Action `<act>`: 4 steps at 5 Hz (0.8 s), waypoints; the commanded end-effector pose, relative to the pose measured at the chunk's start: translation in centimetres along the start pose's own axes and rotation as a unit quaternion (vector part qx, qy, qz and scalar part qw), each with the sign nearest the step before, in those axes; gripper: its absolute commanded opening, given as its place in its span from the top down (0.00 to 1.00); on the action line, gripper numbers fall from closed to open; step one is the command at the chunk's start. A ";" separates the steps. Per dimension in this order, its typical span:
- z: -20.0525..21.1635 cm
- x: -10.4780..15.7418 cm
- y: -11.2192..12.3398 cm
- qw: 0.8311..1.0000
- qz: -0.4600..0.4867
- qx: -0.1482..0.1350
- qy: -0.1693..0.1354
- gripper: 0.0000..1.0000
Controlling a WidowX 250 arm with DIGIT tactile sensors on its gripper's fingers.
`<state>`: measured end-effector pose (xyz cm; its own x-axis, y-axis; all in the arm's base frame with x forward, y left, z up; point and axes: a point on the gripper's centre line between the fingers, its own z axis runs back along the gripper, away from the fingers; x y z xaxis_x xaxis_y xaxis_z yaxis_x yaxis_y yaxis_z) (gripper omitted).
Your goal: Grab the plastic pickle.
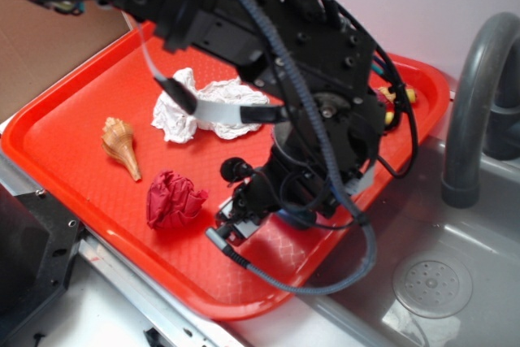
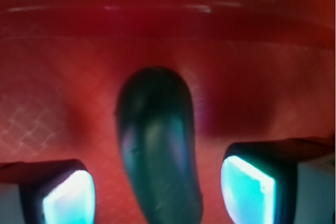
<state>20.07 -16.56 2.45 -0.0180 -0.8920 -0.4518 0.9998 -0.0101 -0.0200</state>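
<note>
The end effector [image 2: 157, 192] is straddling the plastic pickle [image 2: 157, 150] with fingers wide apart; the pickle is lying on the red tray [image 1: 73, 119]. Centre it, then close gently.

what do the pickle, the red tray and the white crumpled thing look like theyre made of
Pickle: likely smooth moulded plastic, dark teal-green with a soft sheen and no visible texture. Red tray: looks like rigid plastic, with a fine cross-hatched surface and a raised glossy rim. White crumpled thing: probably paper or tissue, matte with sharp creases, though thin cloth is possible.
</note>
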 end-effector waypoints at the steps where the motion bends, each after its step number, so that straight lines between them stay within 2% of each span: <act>1: -0.7 -1.0 -0.8 0.999 0.022 -0.001 -0.040 1.00; 2: -0.6 -1.2 -0.9 0.998 0.045 -0.004 -0.050 1.00; 3: 2.6 -5.3 -1.2 0.977 0.194 0.037 -0.078 1.00; 4: 5.6 -9.6 -1.2 0.940 0.325 0.038 -0.100 1.00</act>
<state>20.81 -9.90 11.30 0.5744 -0.7851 -0.2316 0.8157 0.5253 0.2421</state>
